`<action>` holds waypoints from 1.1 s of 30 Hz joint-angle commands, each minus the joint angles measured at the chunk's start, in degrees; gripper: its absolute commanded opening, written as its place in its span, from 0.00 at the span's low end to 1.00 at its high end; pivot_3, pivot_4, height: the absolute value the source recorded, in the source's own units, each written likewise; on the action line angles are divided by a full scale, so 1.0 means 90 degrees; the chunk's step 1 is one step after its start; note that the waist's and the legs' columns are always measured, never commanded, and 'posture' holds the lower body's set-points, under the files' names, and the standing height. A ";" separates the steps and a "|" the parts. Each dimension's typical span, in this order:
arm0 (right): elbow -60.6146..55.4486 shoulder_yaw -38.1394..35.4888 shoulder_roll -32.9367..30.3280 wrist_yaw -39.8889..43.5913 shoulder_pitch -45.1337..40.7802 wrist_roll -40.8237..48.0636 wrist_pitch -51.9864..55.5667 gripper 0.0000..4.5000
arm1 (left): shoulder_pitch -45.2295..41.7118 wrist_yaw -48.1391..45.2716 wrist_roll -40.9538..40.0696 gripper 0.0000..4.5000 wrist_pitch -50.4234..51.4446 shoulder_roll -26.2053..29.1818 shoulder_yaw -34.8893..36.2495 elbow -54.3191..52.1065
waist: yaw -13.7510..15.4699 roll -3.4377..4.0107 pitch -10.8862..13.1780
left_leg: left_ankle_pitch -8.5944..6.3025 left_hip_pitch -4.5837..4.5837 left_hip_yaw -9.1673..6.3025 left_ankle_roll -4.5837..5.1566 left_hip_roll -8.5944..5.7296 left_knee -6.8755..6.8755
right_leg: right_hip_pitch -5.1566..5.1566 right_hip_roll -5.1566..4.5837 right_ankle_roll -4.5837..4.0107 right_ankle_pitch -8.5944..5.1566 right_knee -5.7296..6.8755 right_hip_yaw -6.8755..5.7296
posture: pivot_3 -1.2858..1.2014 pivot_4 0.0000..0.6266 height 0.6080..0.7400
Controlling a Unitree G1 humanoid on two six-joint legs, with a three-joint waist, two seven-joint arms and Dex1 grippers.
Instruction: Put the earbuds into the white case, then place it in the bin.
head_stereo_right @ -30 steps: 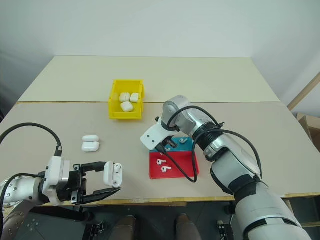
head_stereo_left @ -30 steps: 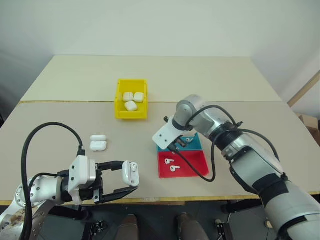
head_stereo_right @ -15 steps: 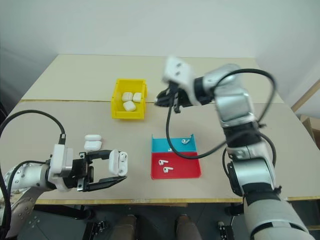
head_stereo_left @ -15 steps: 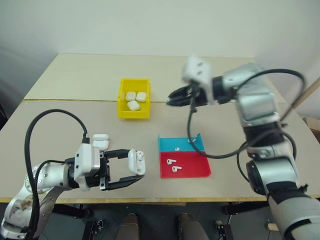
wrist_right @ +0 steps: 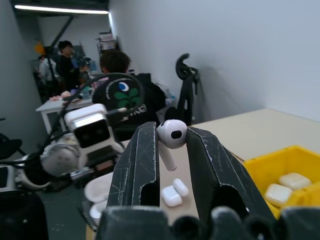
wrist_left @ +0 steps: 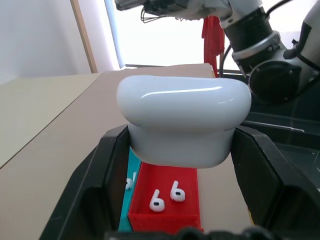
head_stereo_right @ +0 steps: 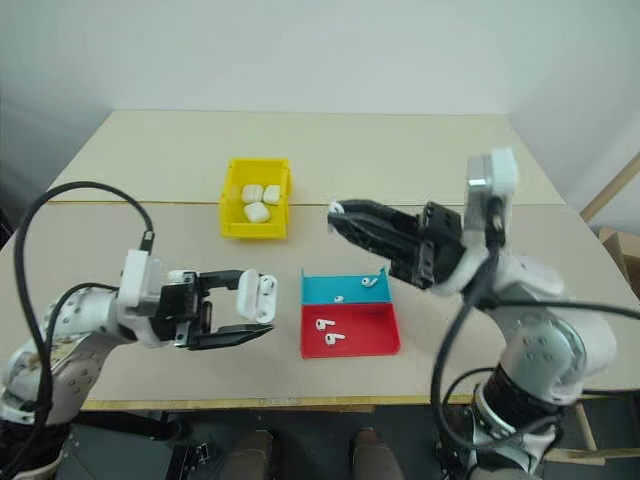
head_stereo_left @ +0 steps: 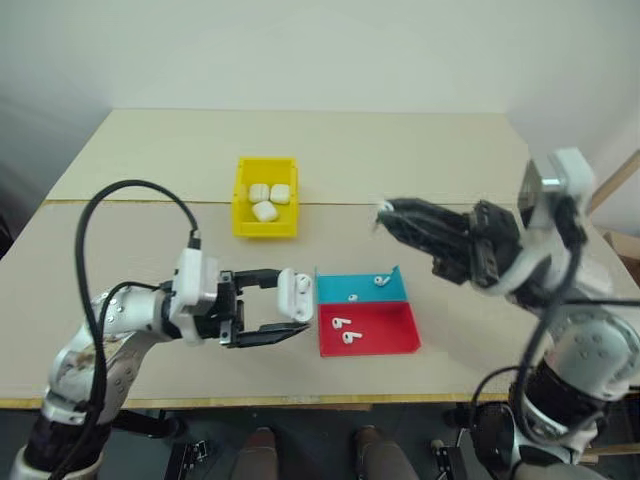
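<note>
A: Head camera first, what's your left gripper point(head_stereo_left: 300, 315) doing?

B: It's clamped on the white case point(head_stereo_left: 294, 296), lid open, held level above the table point(head_stereo_left: 140, 240) just beside the blue tray point(head_stereo_left: 345, 287) and red tray point(head_stereo_left: 385, 335). Your right gripper point(head_stereo_left: 385, 212) hangs above the trays, pointing toward the yellow bin point(head_stereo_left: 242, 215), fingers pinched on one small white earbud point(head_stereo_left: 381, 207).

A: And the rest of the earbuds?

B: Two lie in the blue tray, two in the red. Three closed cases sit in the bin.

A: Left wrist view?

B: The case point(wrist_left: 183, 122) fills the gap between your fingers point(wrist_left: 265, 175), squeezed from both sides. Below it, two earbuds point(wrist_left: 166, 196) lie in the red tray point(wrist_left: 185, 218).

A: Right wrist view?

B: Your fingers point(wrist_right: 137, 165) grip the earbud point(wrist_right: 171, 136) by its head, stem hanging down. Beyond it you see one spare case point(wrist_right: 174, 192) on the table and a corner of the bin point(wrist_right: 280, 170). A seated person point(wrist_right: 122, 95) has a round logo on a dark shirt; I can't read any writing.
</note>
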 commanded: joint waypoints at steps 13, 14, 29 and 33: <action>-0.0058 0.1367 -0.1184 -0.0963 0.0094 0.1480 -0.0757 0.18 | -0.0480 0.0021 -0.0086 0.62 0.0177 -0.0104 -0.0233 -0.0368 | 0.0014 -0.0002 -0.0001 | 0.0000 -0.0002 -0.0002 0.0001 0.0002 0.0001 | -0.0001 0.0004 0.0003 -0.0002 -0.0004 0.0003 | 0.52 0.24 1.00; -0.0046 0.1425 -0.1225 -0.0967 0.0107 0.1511 -0.0803 0.18 | -0.0484 0.0034 -0.0065 0.62 0.0160 -0.0119 -0.0230 -0.0366 | 0.0014 -0.0002 -0.0001 | 0.0000 -0.0002 -0.0002 0.0001 0.0002 0.0001 | 0.0000 0.0004 0.0003 -0.0002 -0.0004 0.0003 | 0.52 0.24 1.00; 0.0030 0.2191 -0.1565 -0.1010 0.0400 0.1688 -0.1251 0.18 | -0.0506 0.0197 -0.0239 0.62 0.0295 -0.0168 -0.0113 -0.0443 | 0.0004 -0.0002 -0.0001 | 0.0000 -0.0001 -0.0003 0.0001 0.0002 0.0002 | -0.0001 0.0005 0.0010 -0.0005 -0.0003 0.0003 | 0.52 0.24 1.00; 0.0022 0.2378 -0.1597 -0.0959 0.0442 0.1556 -0.1410 0.18 | -0.0470 0.0229 -0.0218 0.62 0.0278 -0.0172 -0.0151 -0.0465 | 0.0004 -0.0002 -0.0001 | 0.0000 -0.0002 -0.0003 0.0001 0.0003 0.0002 | -0.0001 0.0005 0.0012 -0.0007 -0.0004 0.0003 | 0.52 0.24 1.00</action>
